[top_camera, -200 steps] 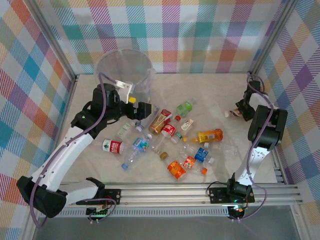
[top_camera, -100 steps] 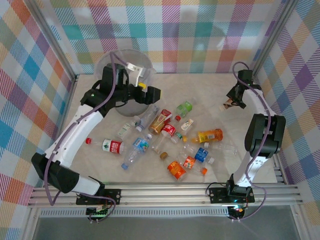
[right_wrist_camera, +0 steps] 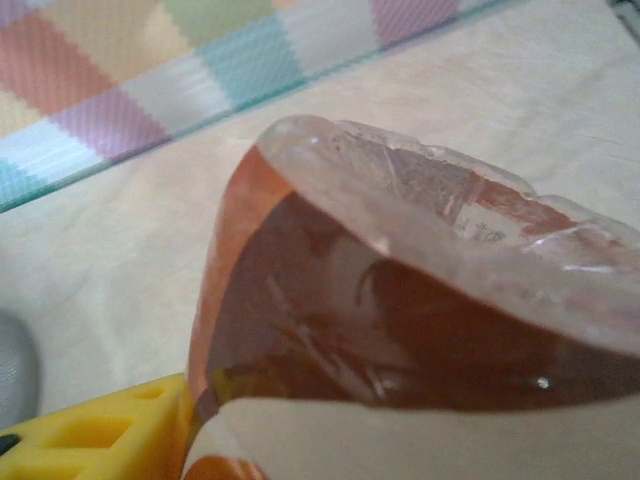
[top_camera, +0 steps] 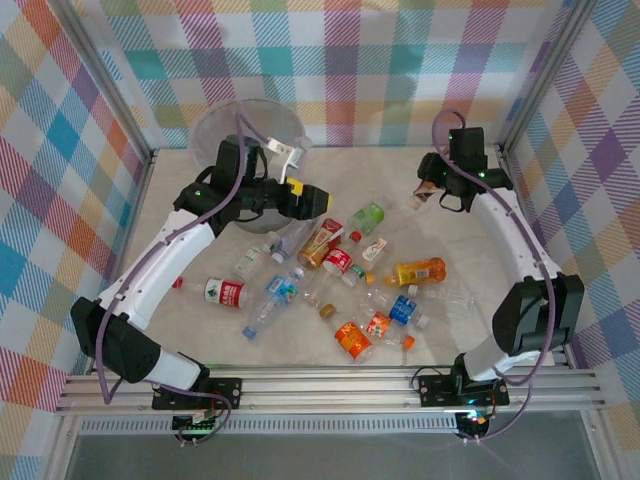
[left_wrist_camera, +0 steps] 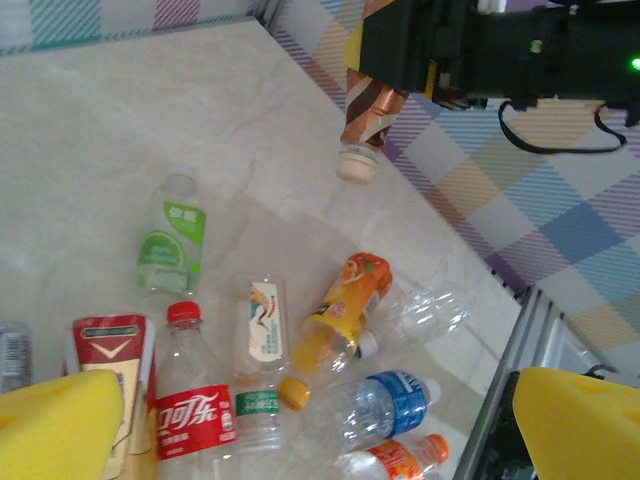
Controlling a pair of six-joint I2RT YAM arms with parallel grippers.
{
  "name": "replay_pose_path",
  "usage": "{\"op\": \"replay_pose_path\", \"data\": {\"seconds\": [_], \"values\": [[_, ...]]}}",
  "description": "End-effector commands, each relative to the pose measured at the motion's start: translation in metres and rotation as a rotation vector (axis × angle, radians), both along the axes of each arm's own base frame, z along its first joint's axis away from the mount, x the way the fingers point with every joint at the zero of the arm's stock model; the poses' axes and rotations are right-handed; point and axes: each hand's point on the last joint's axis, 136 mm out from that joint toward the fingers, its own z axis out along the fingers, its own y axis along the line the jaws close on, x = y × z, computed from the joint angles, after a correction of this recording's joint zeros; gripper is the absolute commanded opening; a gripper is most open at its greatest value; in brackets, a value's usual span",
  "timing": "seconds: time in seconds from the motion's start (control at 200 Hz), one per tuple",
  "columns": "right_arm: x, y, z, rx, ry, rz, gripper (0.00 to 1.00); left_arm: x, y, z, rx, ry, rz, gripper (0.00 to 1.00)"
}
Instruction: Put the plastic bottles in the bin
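The right end effector (top_camera: 432,188) clamps a brown-labelled bottle (left_wrist_camera: 368,105), held upside down. We see the bin (top_camera: 205,130) well to its left, across the tabletop (top_camera: 400,165).

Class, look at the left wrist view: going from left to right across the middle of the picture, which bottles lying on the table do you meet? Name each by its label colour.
green-label bottle → white-label bottle → orange-label bottle → clear bottle
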Motion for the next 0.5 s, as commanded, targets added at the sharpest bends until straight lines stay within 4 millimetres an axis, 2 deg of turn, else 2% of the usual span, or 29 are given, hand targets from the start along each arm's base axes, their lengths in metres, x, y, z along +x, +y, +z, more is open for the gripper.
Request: {"op": "replay_pose_path", "data": {"seconds": [0.0, 0.115, 0.275, 0.495], "values": [[-0.017, 0.029, 0.030, 0.029, -0.071, 0.106, 0.62, -0.011, -0.012, 0.017, -0.099, 0.010, -0.028, 1.00], [-0.032, 0.058, 0.052, 0.072, -0.114, 0.183, 0.62, -0.016, -0.024, 0.006, -0.091, 0.045, -0.053, 1.00], [-0.052, 0.095, 0.075, 0.133, -0.155, 0.285, 0.62, -0.028, -0.037, 0.001, -0.090, 0.038, -0.095, 1.00], [-0.066, 0.124, 0.088, 0.175, -0.169, 0.365, 0.63, -0.032, -0.041, -0.003, -0.098, 0.046, -0.119, 1.00]]}}
